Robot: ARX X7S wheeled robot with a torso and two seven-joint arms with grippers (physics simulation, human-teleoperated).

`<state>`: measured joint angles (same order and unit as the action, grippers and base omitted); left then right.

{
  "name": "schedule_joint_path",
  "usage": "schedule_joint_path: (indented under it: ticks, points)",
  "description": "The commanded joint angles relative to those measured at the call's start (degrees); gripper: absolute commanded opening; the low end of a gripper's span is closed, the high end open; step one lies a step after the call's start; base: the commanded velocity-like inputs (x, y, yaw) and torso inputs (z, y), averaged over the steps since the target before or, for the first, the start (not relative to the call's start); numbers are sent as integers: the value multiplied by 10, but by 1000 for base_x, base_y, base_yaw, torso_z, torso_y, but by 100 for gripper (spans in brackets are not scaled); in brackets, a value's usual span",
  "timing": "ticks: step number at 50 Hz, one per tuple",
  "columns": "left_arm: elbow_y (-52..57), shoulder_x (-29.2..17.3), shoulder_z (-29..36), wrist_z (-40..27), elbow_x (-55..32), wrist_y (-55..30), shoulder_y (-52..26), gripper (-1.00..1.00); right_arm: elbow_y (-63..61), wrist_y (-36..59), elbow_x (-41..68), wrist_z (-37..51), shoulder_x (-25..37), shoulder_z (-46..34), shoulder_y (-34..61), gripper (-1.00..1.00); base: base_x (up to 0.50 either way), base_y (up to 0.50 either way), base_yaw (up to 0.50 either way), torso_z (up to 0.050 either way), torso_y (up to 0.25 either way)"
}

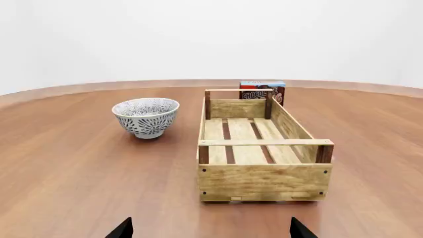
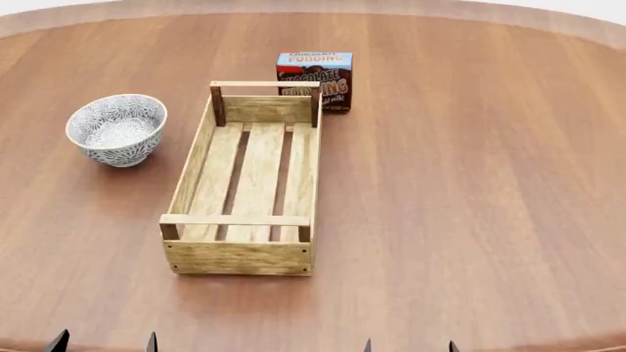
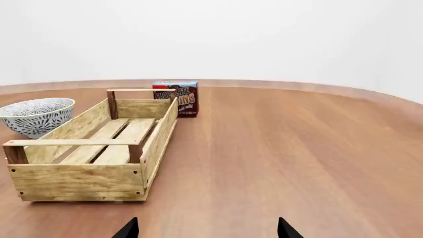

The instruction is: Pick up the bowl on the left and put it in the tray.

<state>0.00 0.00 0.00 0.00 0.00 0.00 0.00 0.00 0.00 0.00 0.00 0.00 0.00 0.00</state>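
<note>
Brown worktop [image 2: 470, 191] is seen bearing the bowl [image 2: 116, 129] just left of the empty tray [image 2: 245, 258]; both end effectors' tips are held spread and empty, so a careless approach could shove the bowl aside.

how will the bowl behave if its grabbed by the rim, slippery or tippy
The bowl looks like glazed ceramic, so probably rigid and somewhat slick under the fingers. It stands upright on a narrow foot with a wider rim, so a sideways push may tip or slide it. It appears empty, so likely light enough to lift.
</note>
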Motion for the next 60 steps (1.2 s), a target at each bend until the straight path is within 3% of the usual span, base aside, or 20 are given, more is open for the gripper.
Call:
schedule_joint_path:
  ticks: [1, 19, 20, 33, 36, 37, 60]
  points:
    - [0, -6, 6, -6, -6, 0, 0, 100, 0, 0, 5, 7, 5, -7, 0, 100, 0, 0, 0, 0, 0]
    - [13, -31, 40, -55, 2, 9, 5, 100, -20, -37, 54, 36, 29, -26, -14, 100, 0, 0, 0, 0, 0]
    - [-1, -9, 31, -30, 38, 18, 4, 100, 17, -60, 71, 0, 7, 15, -37, 100, 0, 0, 0, 0, 0]
    - [16, -30, 38, -68, 23, 4, 8, 100, -2, -51, 56, 23, 32, -34, -15, 100, 0, 0, 0, 0, 0]
    - [13, -34, 44, -74, 25, 7, 9, 100, 9, -73, 73, 7, 37, -38, -16, 100, 0, 0, 0, 0, 0]
    - [14, -35, 45, -75, 25, 8, 9, 100, 16, -98, 36, 40, 33, -36, -18, 100, 0, 0, 0, 0, 0]
    - [-12, -51, 71, -101, 24, 21, 3, 100, 13, -105, 81, 19, 55, -70, -29, 100, 0, 487, 0, 0, 0]
